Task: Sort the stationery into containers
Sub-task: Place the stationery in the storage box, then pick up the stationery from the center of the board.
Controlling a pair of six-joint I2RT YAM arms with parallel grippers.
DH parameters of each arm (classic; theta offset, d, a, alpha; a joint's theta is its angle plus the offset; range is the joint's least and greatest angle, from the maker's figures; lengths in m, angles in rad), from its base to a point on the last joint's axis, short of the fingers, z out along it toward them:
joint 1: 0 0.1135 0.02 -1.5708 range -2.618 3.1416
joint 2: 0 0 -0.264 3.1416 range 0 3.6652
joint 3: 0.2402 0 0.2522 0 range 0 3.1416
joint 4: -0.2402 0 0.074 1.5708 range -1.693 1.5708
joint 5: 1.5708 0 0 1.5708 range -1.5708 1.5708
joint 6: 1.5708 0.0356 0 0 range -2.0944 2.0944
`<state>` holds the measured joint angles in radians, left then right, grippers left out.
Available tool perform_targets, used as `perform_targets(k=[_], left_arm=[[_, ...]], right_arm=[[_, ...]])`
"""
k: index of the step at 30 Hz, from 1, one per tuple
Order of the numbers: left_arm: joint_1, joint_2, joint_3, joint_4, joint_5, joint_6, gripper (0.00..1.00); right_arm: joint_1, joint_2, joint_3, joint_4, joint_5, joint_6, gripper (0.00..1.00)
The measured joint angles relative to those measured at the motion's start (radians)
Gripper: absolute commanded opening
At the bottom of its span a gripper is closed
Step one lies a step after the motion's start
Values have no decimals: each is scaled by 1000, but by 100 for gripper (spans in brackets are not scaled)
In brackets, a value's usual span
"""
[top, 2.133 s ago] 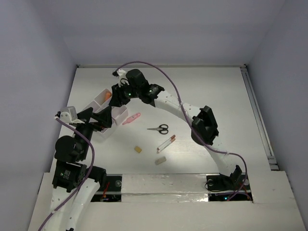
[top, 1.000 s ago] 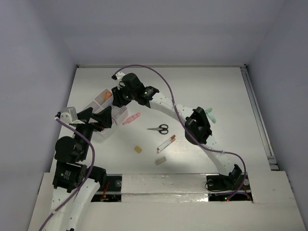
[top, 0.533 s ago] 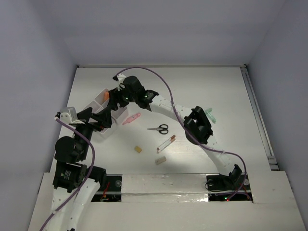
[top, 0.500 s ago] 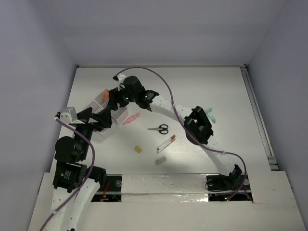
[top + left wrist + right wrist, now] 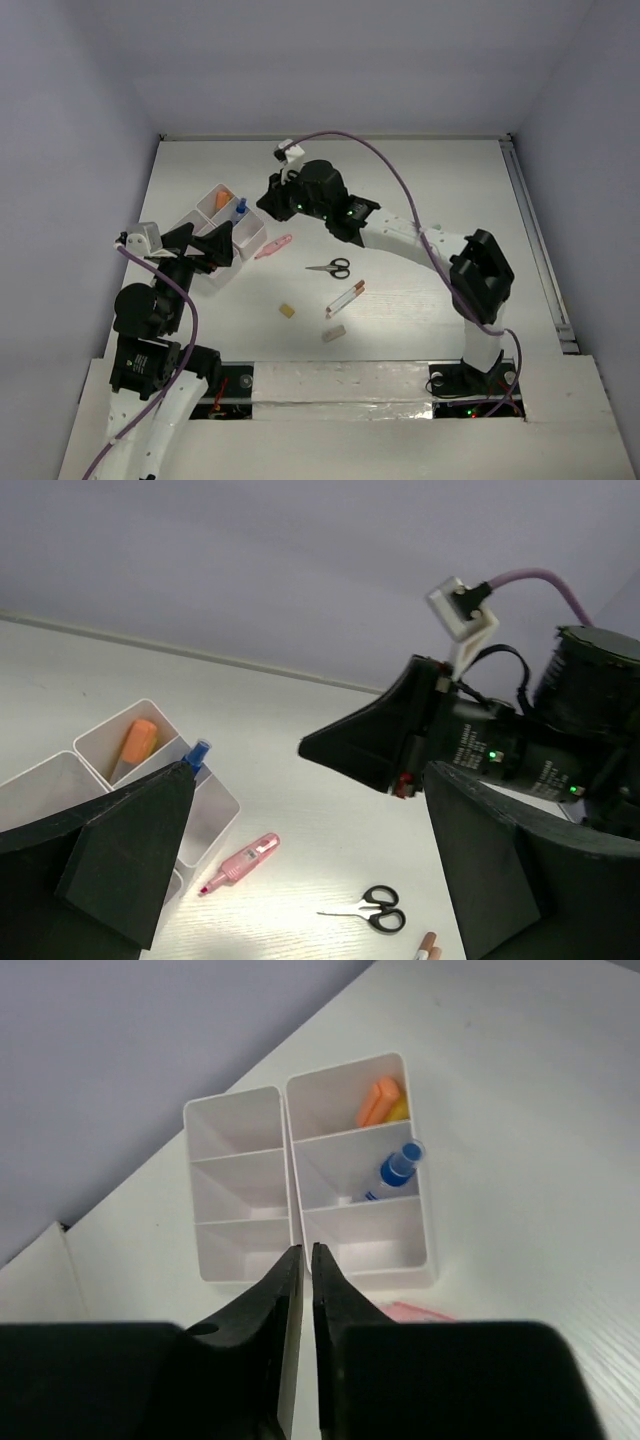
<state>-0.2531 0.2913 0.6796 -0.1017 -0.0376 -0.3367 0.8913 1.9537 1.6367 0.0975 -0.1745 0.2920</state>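
On the left, the left gripper [image 5: 200, 243] is held wide open with nothing in it, just beside the near end of the white tray [image 5: 240, 1190]. An orange piece [image 5: 224, 196] is seen in the far box of the tray, and a blue pen [image 5: 241, 208] in the box next to it. Near the tray, on its right, the right gripper [image 5: 307, 1260] is seen almost closed, with only a thin slit between the jaws and nothing held. Just right of the tray, a pink marker [image 5: 273, 246] is lying on the table [image 5: 420, 200]. It is judged to be light, hard and smooth, so it may roll, and it would best be pinched across its middle. Further right, a yellow block [image 5: 287, 311], small scissors [image 5: 330, 268], a cream stick [image 5: 345, 298] and a beige block [image 5: 333, 334] are left to be sorted. The scissors are thin and flat, so the black handles look like the best place to take hold.
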Motion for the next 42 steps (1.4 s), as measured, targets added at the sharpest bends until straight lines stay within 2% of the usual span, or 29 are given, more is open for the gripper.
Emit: perform_targets(k=[2,5,8,9,10,13,14,15,17,18,20,21,25,29,32,35,36,37,39,42], left_arm=[[0,0,-1,1,6,0,92],[0,1,-3,4,24,0,82],[0,2,-8,8,45,2,56],[0,2,-9,9,50,3,43],[0,2,-11,10,58,2,36],[0,2,-13,9,71,8,21],[0,2,-13,9,74,8,19],[0,2,-13,10,76,10,18],[0,2,-13,10,82,11,18],[0,2,-13,10,83,11,18],[0,2,-13,11,87,11,23],[0,2,-13,11,87,11,32],[0,2,-13,12,93,14,50],[0,2,-13,13,93,15,55],[0,2,-13,13,93,15,56],[0,2,-13,13,93,14,56],[0,2,-13,13,93,14,56],[0,2,-13,13,93,14,56],[0,2,-13,13,93,14,56],[0,1,-13,13,93,14,56]], right_arm=[[0,-61,-72,24,40,-11,2],[0,-119,-165,24,79,-19,0],[0,-138,-244,10,66,-21,0],[0,-138,-264,1,45,-25,0],[0,-138,-285,-13,17,-27,1],[14,-148,-349,-66,-42,-43,14],[30,-157,-376,-94,-40,-53,33],[46,-166,-395,-123,-37,-59,45],[94,-183,-435,-165,-21,-79,62],[114,-188,-447,-182,-15,-82,67],[161,-189,-462,-212,0,-91,68],[182,-184,-462,-226,11,-95,68],[220,-130,-424,-277,58,-120,67],[241,-28,-334,-340,106,-154,64],[251,26,-299,-367,140,-166,56],[262,50,-275,-387,179,-174,37],[263,57,-266,-391,188,-175,22],[263,65,-255,-401,199,-179,16],[266,68,-243,-407,217,-172,9],[267,69,-237,-409,250,-167,4]])
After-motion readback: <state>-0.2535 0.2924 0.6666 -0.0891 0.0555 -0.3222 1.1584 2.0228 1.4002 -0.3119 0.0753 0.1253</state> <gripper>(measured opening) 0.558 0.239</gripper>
